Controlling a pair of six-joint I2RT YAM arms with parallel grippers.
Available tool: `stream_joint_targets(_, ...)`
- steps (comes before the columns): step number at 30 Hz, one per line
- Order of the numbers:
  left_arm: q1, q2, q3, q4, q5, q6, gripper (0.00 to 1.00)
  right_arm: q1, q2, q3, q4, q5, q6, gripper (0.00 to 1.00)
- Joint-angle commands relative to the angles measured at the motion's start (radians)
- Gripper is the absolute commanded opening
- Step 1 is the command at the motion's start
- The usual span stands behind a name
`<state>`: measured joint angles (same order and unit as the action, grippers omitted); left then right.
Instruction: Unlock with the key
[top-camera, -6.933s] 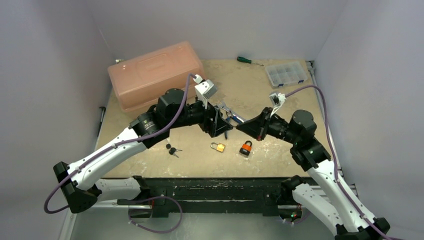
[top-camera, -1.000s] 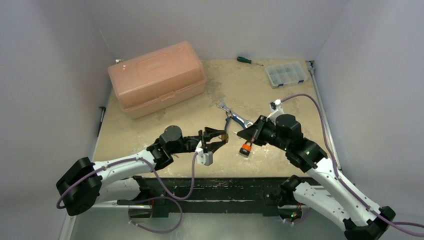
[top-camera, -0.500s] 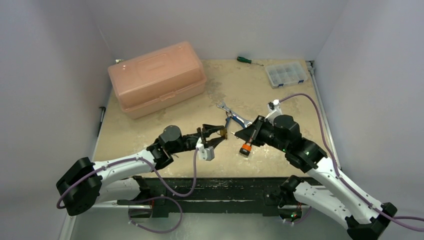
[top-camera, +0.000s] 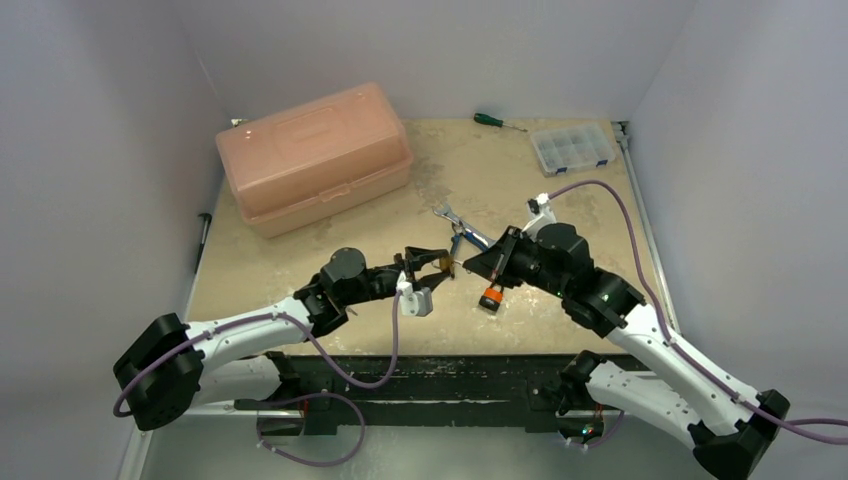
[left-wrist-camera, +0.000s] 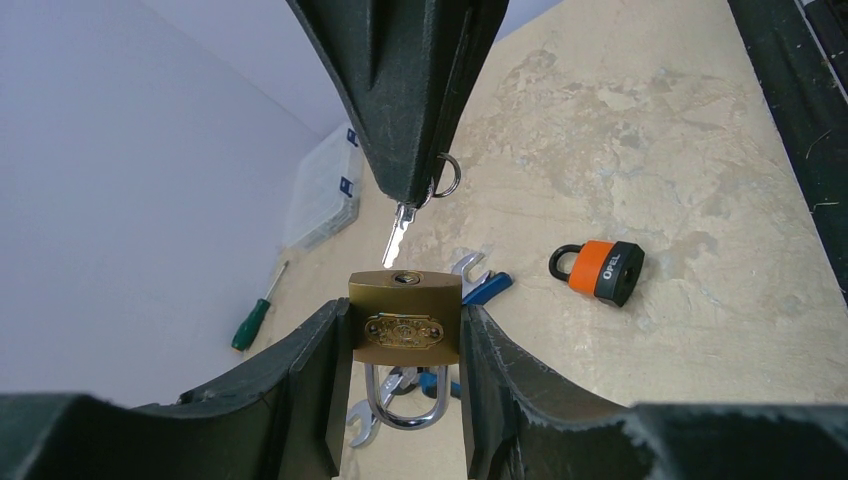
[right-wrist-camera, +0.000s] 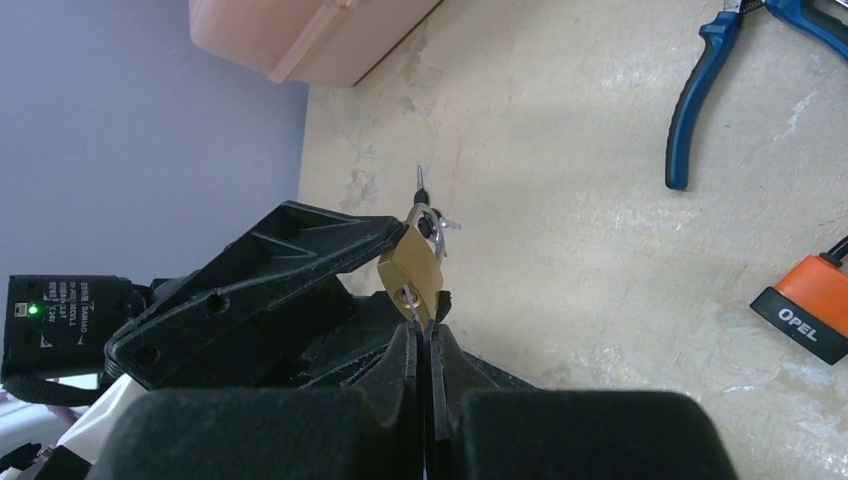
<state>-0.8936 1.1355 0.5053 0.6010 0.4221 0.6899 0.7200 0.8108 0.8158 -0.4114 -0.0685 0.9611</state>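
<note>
A brass padlock (left-wrist-camera: 405, 320) is clamped by its sides in my left gripper (left-wrist-camera: 400, 335), keyhole end facing the right arm and shackle pointing back toward the left gripper's palm. My right gripper (left-wrist-camera: 412, 185) is shut on a silver key (left-wrist-camera: 399, 232) with a small ring. The key's tip hangs just off the padlock's keyhole end, slightly to one side of the keyhole. In the right wrist view the key blade (right-wrist-camera: 411, 303) sticks out of the right gripper (right-wrist-camera: 428, 335) toward the padlock (right-wrist-camera: 410, 265). From above, both grippers meet mid-table at the padlock (top-camera: 447, 266).
An orange padlock (top-camera: 490, 297) lies on the table below the right gripper. Blue-handled pliers and a wrench (top-camera: 465, 232) lie just behind. A pink toolbox (top-camera: 312, 150) stands back left, a clear organizer (top-camera: 572, 147) and a green screwdriver (top-camera: 490, 120) at the back. Spare keys (right-wrist-camera: 420, 182) lie beyond the padlock.
The brass padlock, earlier lying on the table, is now held up in the left gripper. Over the last second the right gripper edged left, bringing the key closer to the padlock.
</note>
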Motion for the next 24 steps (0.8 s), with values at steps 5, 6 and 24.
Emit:
stream_joint_targets(5, -0.004, 0.001, 0.056, 0.028, 0.011, -0.018, 0.00, 0.008, 0.015, 0.034, 0.060, 0.021, -0.015, 0.00)
stream_joint_targets(6, -0.005, 0.003, 0.057, 0.029, 0.011, -0.019, 0.00, 0.008, 0.017, 0.032, 0.063, 0.019, -0.014, 0.00)
stream_joint_targets(24, -0.006, 0.001, 0.054, 0.029, -0.020, -0.025, 0.00, 0.018, -0.011, 0.013, 0.015, 0.052, -0.024, 0.00)
